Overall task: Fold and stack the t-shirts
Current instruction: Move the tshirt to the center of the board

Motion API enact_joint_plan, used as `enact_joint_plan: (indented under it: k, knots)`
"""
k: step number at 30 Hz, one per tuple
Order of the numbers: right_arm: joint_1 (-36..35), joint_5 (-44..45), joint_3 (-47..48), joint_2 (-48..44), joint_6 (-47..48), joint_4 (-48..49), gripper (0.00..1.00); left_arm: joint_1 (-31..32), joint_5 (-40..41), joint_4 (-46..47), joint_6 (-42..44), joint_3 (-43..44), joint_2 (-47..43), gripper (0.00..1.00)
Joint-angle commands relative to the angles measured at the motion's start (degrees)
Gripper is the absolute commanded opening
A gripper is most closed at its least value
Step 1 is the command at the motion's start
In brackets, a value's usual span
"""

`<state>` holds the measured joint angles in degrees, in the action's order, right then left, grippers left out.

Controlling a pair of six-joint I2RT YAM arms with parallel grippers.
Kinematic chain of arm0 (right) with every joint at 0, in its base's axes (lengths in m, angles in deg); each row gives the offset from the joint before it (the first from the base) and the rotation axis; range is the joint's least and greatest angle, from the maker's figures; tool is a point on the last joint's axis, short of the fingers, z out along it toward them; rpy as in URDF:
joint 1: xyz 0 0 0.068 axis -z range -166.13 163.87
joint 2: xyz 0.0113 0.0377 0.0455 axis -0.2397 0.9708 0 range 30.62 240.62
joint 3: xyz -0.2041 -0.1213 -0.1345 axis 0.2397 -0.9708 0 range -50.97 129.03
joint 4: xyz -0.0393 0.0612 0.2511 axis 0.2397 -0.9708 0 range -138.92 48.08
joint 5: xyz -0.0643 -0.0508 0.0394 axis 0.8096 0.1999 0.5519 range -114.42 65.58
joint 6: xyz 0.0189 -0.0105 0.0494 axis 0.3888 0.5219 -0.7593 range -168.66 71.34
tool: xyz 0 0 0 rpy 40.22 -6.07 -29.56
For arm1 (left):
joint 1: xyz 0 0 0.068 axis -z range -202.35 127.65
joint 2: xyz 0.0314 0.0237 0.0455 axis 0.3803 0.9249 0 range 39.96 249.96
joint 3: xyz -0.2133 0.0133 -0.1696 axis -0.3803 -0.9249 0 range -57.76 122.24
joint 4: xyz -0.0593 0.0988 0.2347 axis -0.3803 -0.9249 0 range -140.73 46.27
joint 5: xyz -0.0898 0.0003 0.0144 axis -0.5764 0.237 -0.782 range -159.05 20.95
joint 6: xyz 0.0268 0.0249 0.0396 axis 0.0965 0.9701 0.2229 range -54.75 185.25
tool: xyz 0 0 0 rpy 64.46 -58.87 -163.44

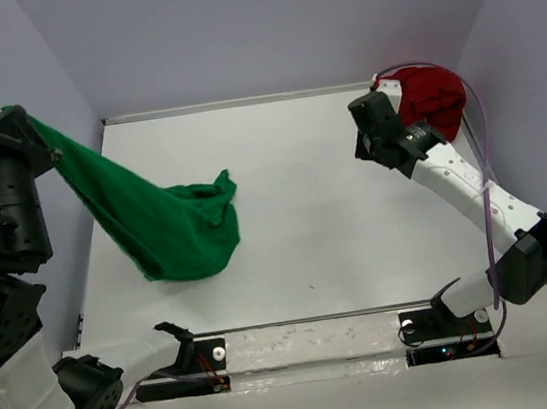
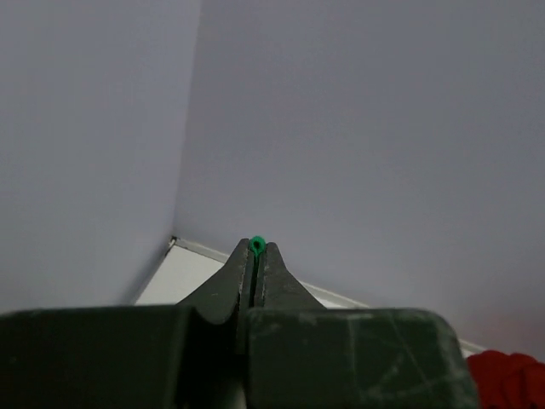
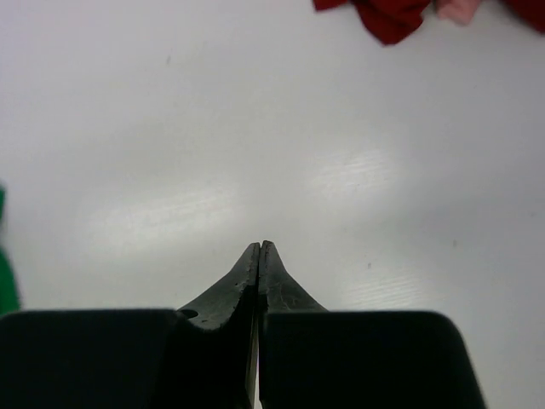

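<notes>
The white desk (image 1: pixel 315 209) fills most of the top view, closed in by pale grey walls (image 1: pixel 260 25) at the back and on both sides.

The left arm (image 1: pixel 2 250) stands tall at the left edge of the desk, its black wrist raised near the far left corner. The right arm (image 1: pixel 463 190) reaches from its base at the near edge up towards the far right corner, a thin cable looping beside it.

The green t-shirt (image 1: pixel 165 224) is the larger spread of cloth. One end of it is lifted high at the left wall, and it hangs down in a slanting sheet to the desk. Its lower part lies bunched on the left half of the desk, well apart from the other shirt. A sliver of it (image 3: pixel 7 285) shows at the left edge of the right wrist view.

The red t-shirt (image 1: pixel 433 98) lies crumpled in the far right corner of the desk, just behind the right wrist. Its edge (image 3: pixel 387 17) shows at the top of the right wrist view.

The left fingers (image 2: pixel 260 256) are pressed together on the green t-shirt, with a small fold of green cloth (image 2: pixel 256 244) poking out at their tips. The right fingers (image 3: pixel 262 256) are closed tight against each other with nothing between them, above bare desk and apart from the red cloth.
</notes>
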<state>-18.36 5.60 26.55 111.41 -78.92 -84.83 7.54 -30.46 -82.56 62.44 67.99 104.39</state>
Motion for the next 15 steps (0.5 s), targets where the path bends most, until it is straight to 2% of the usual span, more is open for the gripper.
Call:
enact_joint_plan:
  k: [1,6,11,12,15]
  knots:
    - [4.1,2.7,12.6,2.2,7.9,2.8,0.0,0.0,6.9,2.3,6.4,4.8,0.6,0.0]
    - [5.2,0.4,19.6,4.6,10.9,1.2,0.0,0.0,0.9,3.7,6.8,10.9,4.7,0.0]
    - [5.2,-1.8,17.9,5.8,11.2,0.9,0.0,0.0,-14.0,2.9,1.9,15.2,17.3,0.0]
    - [5.2,-1.7,16.7,5.9,10.8,0.9,0.0,0.2,-20.2,2.4,-0.1,15.0,19.4,0.0]
    - [5.2,-1.5,14.5,5.1,10.1,1.6,0.0,3.9,-21.1,1.4,-1.1,15.1,28.7,0.0]
